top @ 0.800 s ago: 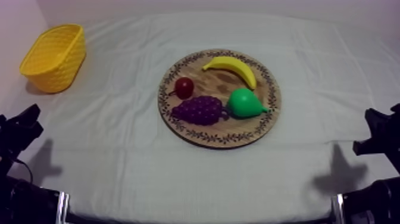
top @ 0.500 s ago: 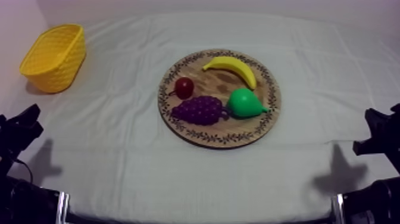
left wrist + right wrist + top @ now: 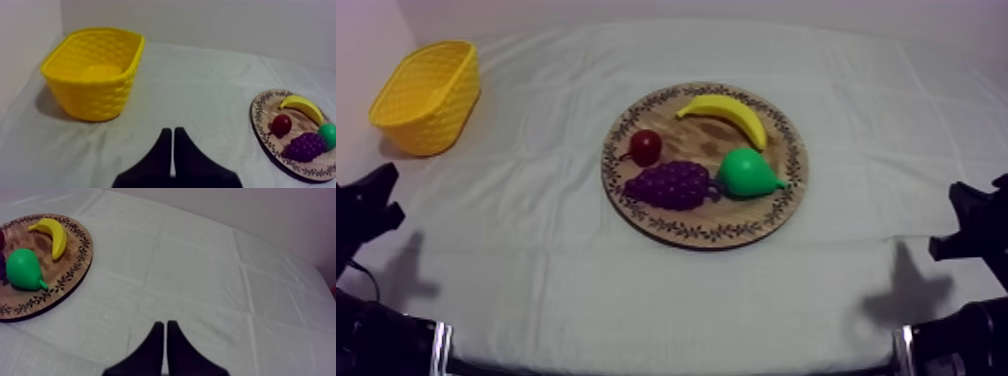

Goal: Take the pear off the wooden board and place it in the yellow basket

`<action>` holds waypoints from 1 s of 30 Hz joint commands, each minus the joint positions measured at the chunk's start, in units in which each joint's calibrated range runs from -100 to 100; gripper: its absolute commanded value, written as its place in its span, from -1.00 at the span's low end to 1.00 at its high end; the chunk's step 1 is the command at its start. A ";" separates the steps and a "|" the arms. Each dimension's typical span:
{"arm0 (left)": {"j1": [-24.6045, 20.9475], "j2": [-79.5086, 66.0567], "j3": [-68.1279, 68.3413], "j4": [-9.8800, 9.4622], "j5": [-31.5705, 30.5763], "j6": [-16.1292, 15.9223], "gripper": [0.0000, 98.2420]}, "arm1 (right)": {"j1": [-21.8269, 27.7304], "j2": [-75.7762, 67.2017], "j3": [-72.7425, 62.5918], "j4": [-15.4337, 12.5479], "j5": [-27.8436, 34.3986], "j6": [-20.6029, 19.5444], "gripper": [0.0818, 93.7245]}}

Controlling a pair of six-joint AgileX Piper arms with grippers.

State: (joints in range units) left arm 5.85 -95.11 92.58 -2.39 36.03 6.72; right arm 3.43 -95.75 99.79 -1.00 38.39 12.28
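left pincer (image 3: pixel 172 132), right pincer (image 3: pixel 165 324) clenched on nothing | green toy pear (image 3: pixel 748 173) laid on round patterned wooden board (image 3: pixel 706 233), seemingly touching purple grape bunch (image 3: pixel 671 185) | risk: bunch may be dragged off in grasping

Bare table (image 3: pixel 536 200) between board (image 3: pixel 706 233) and basket (image 3: pixel 431 110). Pear (image 3: pixel 748 173): grapes (image 3: pixel 674 184) just beside it, banana (image 3: pixel 728 114) near behind; rim side free.
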 commanded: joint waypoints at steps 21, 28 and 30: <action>6.67 49.79 -70.88 -0.96 21.92 -7.47 -1.00 | 0.09 -0.01 -0.01 0.00 0.00 0.00 -0.99; 11.44 60.58 -81.76 -1.30 26.45 -8.96 -1.00 | 0.09 -0.01 -0.01 0.00 0.00 0.00 -0.99; 12.93 62.92 -83.79 -1.30 27.19 -9.40 -1.00 | 0.09 -0.01 -0.01 0.00 0.00 0.00 -0.99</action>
State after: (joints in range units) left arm 17.28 -35.40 12.44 -3.68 62.90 -2.46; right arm 3.55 -95.75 99.79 -1.00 38.39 12.28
